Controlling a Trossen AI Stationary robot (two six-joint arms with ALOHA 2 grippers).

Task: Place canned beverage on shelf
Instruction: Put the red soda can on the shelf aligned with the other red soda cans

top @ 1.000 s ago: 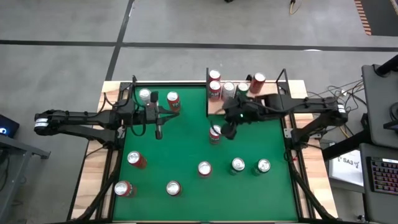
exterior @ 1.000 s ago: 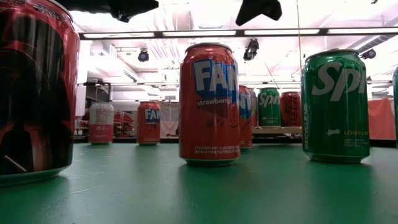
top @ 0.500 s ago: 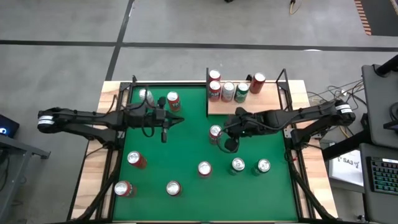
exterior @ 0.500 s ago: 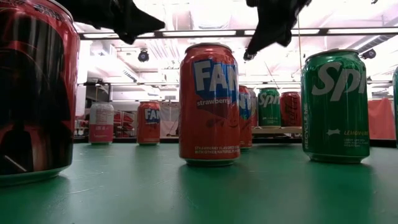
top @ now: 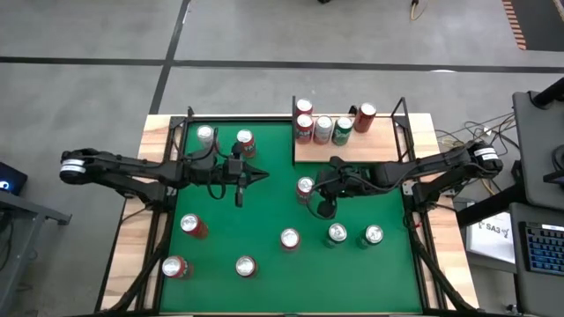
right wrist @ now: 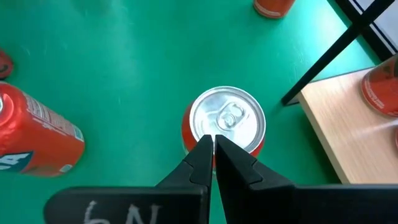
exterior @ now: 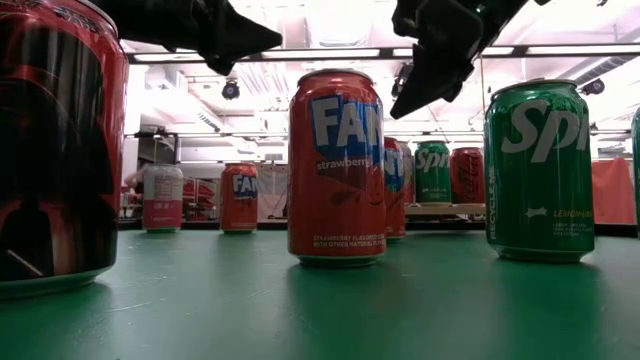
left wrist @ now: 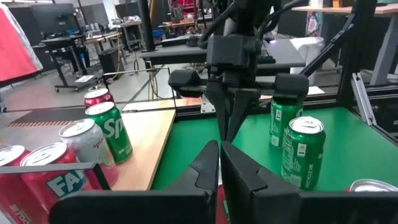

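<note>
Your right pincer point(top: 325, 210) hangs with its fingers pressed together, holding nothing, just above a red can point(top: 305, 187) that stands on the green bench point(top: 264, 211) just in front of the shelf point(top: 370, 145). Your left pincer point(top: 238, 199) is also closed and empty over the bench's middle. The shelf carries five cans.

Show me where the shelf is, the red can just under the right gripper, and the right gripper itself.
shelf point(top: 381, 148), high view, bare wood near its front edge.
red can point(right wrist: 226, 120), right wrist view, middle of its silver lid.
right gripper point(right wrist: 213, 151), right wrist view, between its shut fingertips, above the can's lid.
</note>
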